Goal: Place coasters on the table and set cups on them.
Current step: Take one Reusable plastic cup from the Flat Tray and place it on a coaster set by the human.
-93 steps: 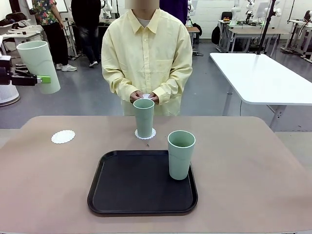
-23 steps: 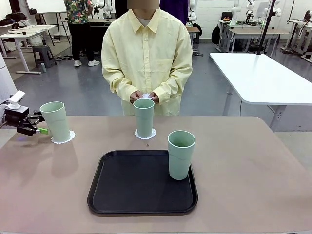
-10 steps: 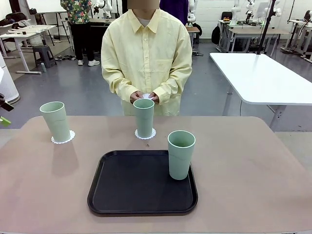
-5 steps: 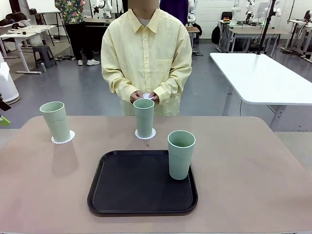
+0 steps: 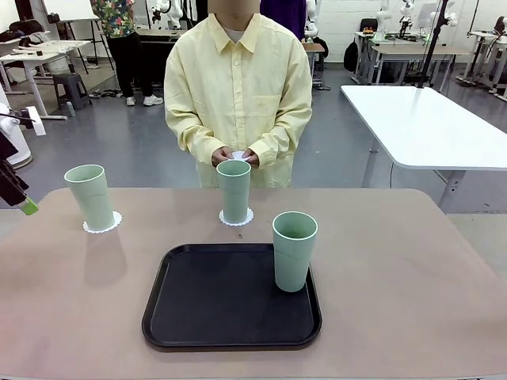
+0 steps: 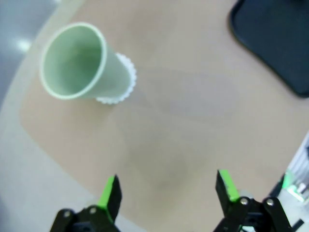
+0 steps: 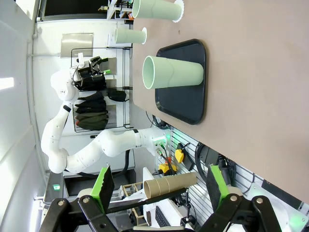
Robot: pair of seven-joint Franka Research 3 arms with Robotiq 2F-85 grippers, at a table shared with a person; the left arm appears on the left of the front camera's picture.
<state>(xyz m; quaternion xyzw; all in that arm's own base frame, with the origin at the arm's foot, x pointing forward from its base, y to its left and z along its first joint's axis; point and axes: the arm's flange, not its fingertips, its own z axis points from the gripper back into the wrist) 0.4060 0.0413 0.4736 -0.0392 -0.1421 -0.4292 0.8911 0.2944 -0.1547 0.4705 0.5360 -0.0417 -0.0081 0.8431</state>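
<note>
The left gripper [image 6: 166, 186] and right gripper [image 7: 159, 186] are held spread, empty. At lower centre one cup [image 5: 294, 252] is seen on the tray [image 5: 198, 317]; two cups [image 5: 89, 197] beyond are seated on coasters [image 5: 103, 226]. Next, the coaster [image 5: 237, 155] apparently in the person's hands [image 5: 253, 158] must be laid down.

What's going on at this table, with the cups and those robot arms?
The left cup stands on a coaster and the middle cup on another coaster, both on the table; the third cup is on the black tray. The person's hands hold something small and white, perhaps the last coaster. The left gripper and the right gripper are open and empty.
</note>
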